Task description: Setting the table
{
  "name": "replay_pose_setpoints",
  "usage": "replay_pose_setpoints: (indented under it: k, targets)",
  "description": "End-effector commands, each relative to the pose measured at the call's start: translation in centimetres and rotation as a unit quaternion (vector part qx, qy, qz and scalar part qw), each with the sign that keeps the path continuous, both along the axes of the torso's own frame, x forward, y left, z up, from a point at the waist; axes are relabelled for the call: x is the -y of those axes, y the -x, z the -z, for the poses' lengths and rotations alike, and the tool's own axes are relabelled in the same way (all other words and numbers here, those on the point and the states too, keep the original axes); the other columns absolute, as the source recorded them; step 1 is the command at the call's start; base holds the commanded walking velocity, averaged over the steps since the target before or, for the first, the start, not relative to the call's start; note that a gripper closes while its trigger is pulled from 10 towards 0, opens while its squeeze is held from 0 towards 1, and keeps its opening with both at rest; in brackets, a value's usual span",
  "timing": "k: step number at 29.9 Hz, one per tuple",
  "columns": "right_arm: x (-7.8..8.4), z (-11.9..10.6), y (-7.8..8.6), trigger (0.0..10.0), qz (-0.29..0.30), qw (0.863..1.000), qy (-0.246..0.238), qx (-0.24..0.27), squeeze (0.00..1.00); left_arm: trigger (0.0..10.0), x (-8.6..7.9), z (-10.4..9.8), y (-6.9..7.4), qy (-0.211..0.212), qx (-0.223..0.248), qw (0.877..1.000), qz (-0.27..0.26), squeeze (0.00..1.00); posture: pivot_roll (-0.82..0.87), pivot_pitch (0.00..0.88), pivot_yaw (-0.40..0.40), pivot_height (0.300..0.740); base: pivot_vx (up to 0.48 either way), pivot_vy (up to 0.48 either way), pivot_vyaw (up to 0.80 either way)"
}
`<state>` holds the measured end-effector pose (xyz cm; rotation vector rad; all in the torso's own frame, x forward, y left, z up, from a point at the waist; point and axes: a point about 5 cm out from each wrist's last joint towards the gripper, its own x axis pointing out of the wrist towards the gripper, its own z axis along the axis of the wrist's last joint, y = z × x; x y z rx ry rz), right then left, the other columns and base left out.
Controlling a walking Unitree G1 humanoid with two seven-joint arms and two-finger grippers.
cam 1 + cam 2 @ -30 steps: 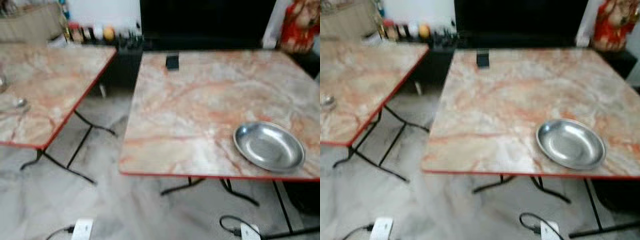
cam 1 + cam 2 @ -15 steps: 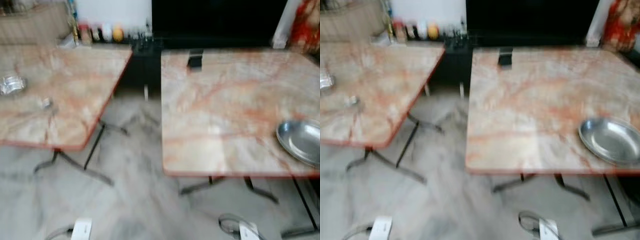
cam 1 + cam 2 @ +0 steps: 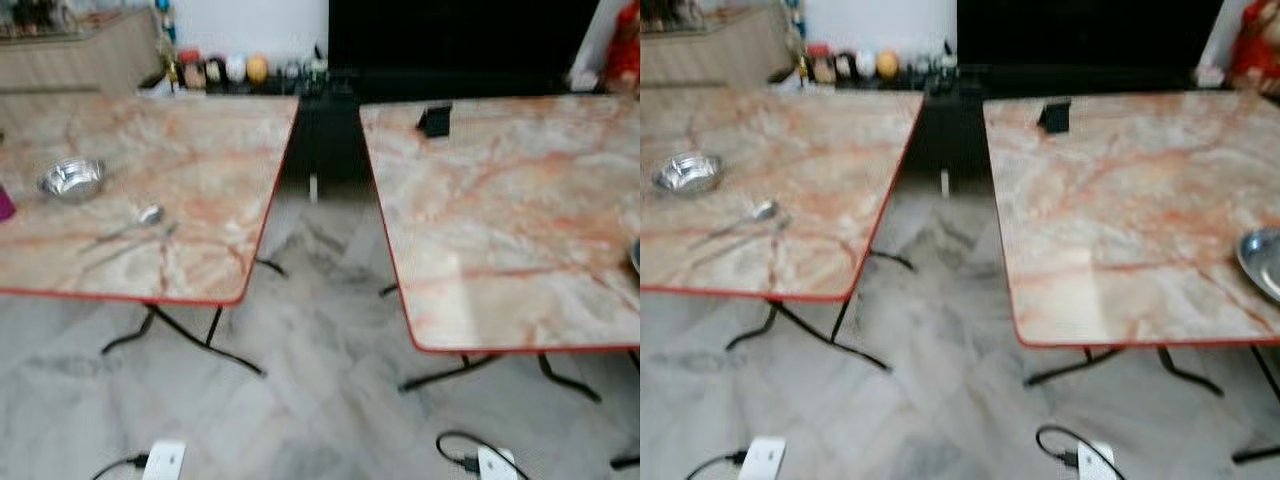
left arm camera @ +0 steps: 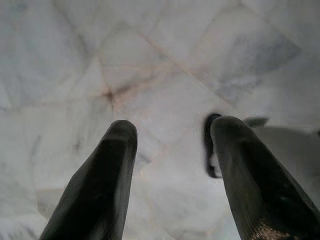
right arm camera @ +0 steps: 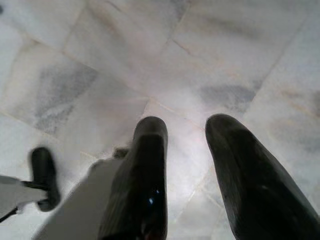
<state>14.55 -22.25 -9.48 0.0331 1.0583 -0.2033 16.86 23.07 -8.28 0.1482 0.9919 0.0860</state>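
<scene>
We saw a steel bowl (image 3: 72, 178) on the left worktop (image 3: 200, 180), a spoon (image 3: 140, 220) near it; both claws, left (image 4: 172, 132) and right (image 5: 185, 127), hung spread, empty, above marble floor (image 3: 310, 330)

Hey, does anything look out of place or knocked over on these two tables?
Nothing stands out. The small steel bowl sits upright on the left marble-patterned table, a metal spoon lying beside it, apart. The round steel plate lies flat near the right marble-patterned table's edge.

The two square tabletops (image 3: 180, 200) with red edging look like glossy pink-veined marble. Beside the small shiny steel bowl (image 3: 72, 178) lies a polished metal spoon (image 3: 148, 214). The pale grey marble floor (image 3: 320, 330) is smooth, and both grippers' black fingers (image 4: 105, 175) have a faint sheen.
</scene>
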Motion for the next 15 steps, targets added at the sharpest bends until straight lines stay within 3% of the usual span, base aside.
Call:
replay_pose_setpoints:
  k: [1,15]
  targets:
    - [-0.65,0.04,-0.25,10.0,0.001,1.0,-0.01,0.004,0.0,10.0,-0.71,0.12,0.68,-0.008,-0.011,1.0,0.001,0.0,0.02,0.0,-0.005,0.74,0.0,0.39,0.0]
    - [-0.72,0.1,-0.1,10.0,-0.003,1.0,-0.009,0.003,0.0,10.0,-0.79,0.16,0.84,-0.012,-0.014,1.0,0.01,0.0,0.03,0.0,-0.007,0.74,0.0,0.384,0.0]
